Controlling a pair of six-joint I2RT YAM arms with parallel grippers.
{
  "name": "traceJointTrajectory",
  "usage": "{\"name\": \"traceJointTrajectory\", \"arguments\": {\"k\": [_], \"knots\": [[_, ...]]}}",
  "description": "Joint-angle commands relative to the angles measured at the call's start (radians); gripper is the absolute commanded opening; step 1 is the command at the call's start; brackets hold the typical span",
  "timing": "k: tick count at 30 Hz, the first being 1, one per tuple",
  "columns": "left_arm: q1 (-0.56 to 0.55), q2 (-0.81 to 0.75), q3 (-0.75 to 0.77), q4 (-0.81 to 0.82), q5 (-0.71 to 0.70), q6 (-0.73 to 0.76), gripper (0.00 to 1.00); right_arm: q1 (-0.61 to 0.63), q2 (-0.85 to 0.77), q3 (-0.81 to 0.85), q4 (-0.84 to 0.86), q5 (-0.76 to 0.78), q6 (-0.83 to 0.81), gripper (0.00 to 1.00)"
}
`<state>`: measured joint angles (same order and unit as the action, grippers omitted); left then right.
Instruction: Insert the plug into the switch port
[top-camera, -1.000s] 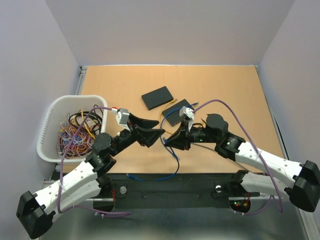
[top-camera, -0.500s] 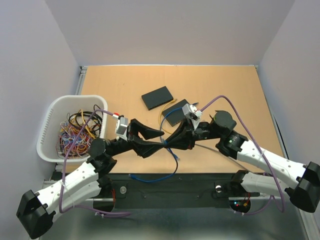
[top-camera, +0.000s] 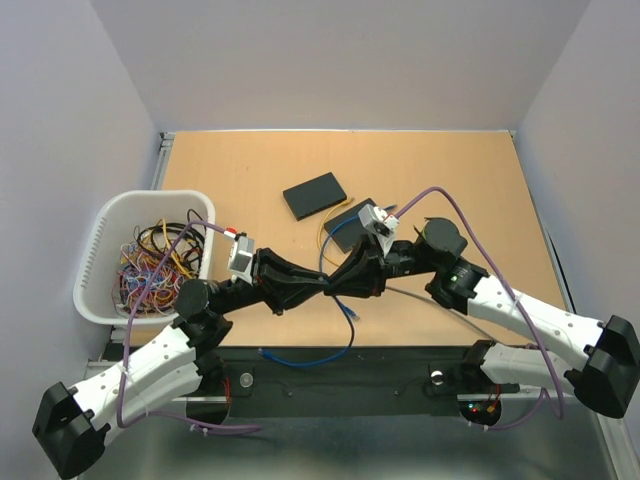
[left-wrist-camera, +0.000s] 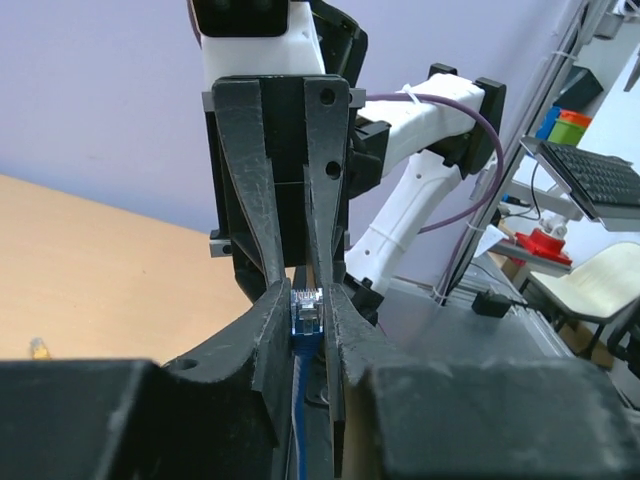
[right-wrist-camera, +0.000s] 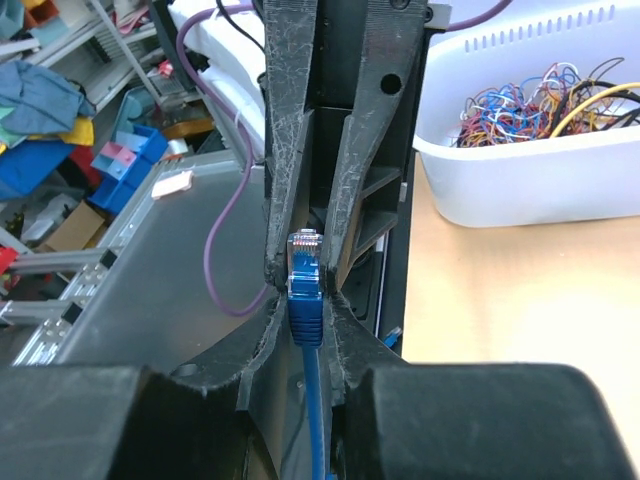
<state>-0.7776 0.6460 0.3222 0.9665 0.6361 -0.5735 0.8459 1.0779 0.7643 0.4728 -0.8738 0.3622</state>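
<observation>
The blue plug (right-wrist-camera: 304, 262) with its clear tip sits pinched between my right gripper's (right-wrist-camera: 305, 292) fingers, shut on its boot. My left gripper (left-wrist-camera: 308, 292) meets it tip to tip, and its fingers press both sides of the same plug (left-wrist-camera: 307, 310). From above, the left gripper (top-camera: 320, 286) and right gripper (top-camera: 336, 283) touch noses over the table's front middle. The blue cable (top-camera: 347, 320) hangs from that junction. Two flat black boxes lie behind: one (top-camera: 318, 194) free, one (top-camera: 350, 230) partly under the right wrist. I cannot tell which is the switch, and no port shows.
A white basket (top-camera: 100, 240) full of tangled coloured wires stands at the left edge. The cable's loose end (top-camera: 265, 352) rests on the black ledge in front of the table. A yellow lead (top-camera: 324, 228) lies beside the nearer black box.
My left gripper has moved toward the front to the right gripper's tip and closed its wide-open jaws onto the plug. The right gripper has kept its hold and shifted only slightly.
</observation>
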Motion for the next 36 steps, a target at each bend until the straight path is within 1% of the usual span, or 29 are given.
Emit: {"name": "traceJointTrajectory", "arguments": {"k": [1, 3, 5, 9, 10, 11, 13, 14, 15, 16, 17, 18, 19, 20, 21, 23, 25, 27, 30, 33, 35, 36], "knots": [[-0.006, -0.034, 0.041, -0.026, -0.032, 0.017, 0.22, 0.009, -0.003, 0.024, 0.081, 0.019, 0.011, 0.0], [-0.006, -0.048, 0.058, -0.104, -0.076, 0.044, 0.07, 0.009, -0.012, 0.009, 0.082, 0.045, 0.009, 0.01], [-0.006, -0.055, 0.077, -0.161, -0.093, 0.06, 0.0, 0.009, -0.016, 0.001, 0.093, 0.07, 0.012, 0.0], [-0.006, -0.042, 0.086, -0.175, -0.092, 0.058, 0.0, 0.009, -0.019, -0.005, 0.102, 0.099, 0.027, 0.01], [-0.006, -0.036, 0.09, -0.181, -0.104, 0.049, 0.0, 0.009, -0.024, -0.01, 0.102, 0.113, 0.03, 0.08], [-0.008, -0.031, 0.098, -0.198, -0.121, 0.044, 0.0, 0.009, -0.03, -0.014, 0.099, 0.158, 0.035, 0.2], [-0.008, -0.026, 0.121, -0.29, -0.196, 0.035, 0.0, 0.007, -0.05, -0.017, 0.067, 0.229, 0.029, 0.48], [-0.008, -0.026, 0.158, -0.378, -0.228, 0.017, 0.0, 0.008, -0.079, -0.013, 0.0, 0.31, 0.018, 0.64], [-0.008, -0.02, 0.181, -0.431, -0.306, 0.008, 0.0, 0.009, -0.096, -0.01, -0.034, 0.349, 0.002, 0.68], [-0.008, -0.02, 0.204, -0.486, -0.352, -0.002, 0.0, 0.009, -0.11, -0.005, -0.071, 0.383, -0.011, 0.71], [-0.009, -0.014, 0.251, -0.541, -0.401, -0.014, 0.0, 0.009, -0.127, -0.002, -0.106, 0.41, -0.022, 0.72], [-0.008, 0.006, 0.297, -0.666, -0.52, -0.053, 0.0, 0.009, -0.154, 0.006, -0.191, 0.508, -0.041, 0.73], [-0.008, 0.02, 0.32, -0.727, -0.577, -0.071, 0.0, 0.009, -0.167, 0.007, -0.192, 0.509, -0.043, 0.73], [-0.008, 0.033, 0.336, -0.812, -0.625, -0.087, 0.0, 0.009, -0.176, 0.01, -0.23, 0.56, -0.046, 0.73], [-0.008, 0.055, 0.345, -0.824, -0.677, -0.094, 0.0, 0.009, -0.179, 0.018, -0.246, 0.578, -0.052, 0.73], [-0.008, 0.067, 0.339, -0.812, -0.687, -0.103, 0.0, 0.01, -0.168, 0.033, -0.279, 0.608, -0.06, 0.72], [-0.008, 0.079, 0.337, -0.793, -0.691, -0.112, 0.0, 0.01, -0.124, 0.058, -0.347, 0.665, -0.065, 0.7], [-0.008, 0.096, 0.341, -0.787, -0.693, -0.121, 0.0, 0.013, -0.092, 0.09, -0.393, 0.728, -0.068, 0.65], [-0.008, 0.11, 0.345, -0.782, -0.697, -0.126, 0.0, 0.031, -0.044, 0.099, -0.387, 0.782, -0.074, 0.61], [-0.008, 0.13, 0.351, -0.775, -0.69, -0.126, 0.0, 0.07, 0.022, 0.125, -0.382, 0.855, -0.078, 0.55], [-0.008, 0.139, 0.354, -0.767, -0.685, -0.126, 0.0, 0.079, 0.051, 0.139, -0.382, 0.866, -0.08, 0.51], [-0.008, 0.144, 0.356, -0.761, -0.679, -0.127, 0.0, 0.082, 0.072, 0.144, -0.375, 0.865, -0.074, 0.5]]}}
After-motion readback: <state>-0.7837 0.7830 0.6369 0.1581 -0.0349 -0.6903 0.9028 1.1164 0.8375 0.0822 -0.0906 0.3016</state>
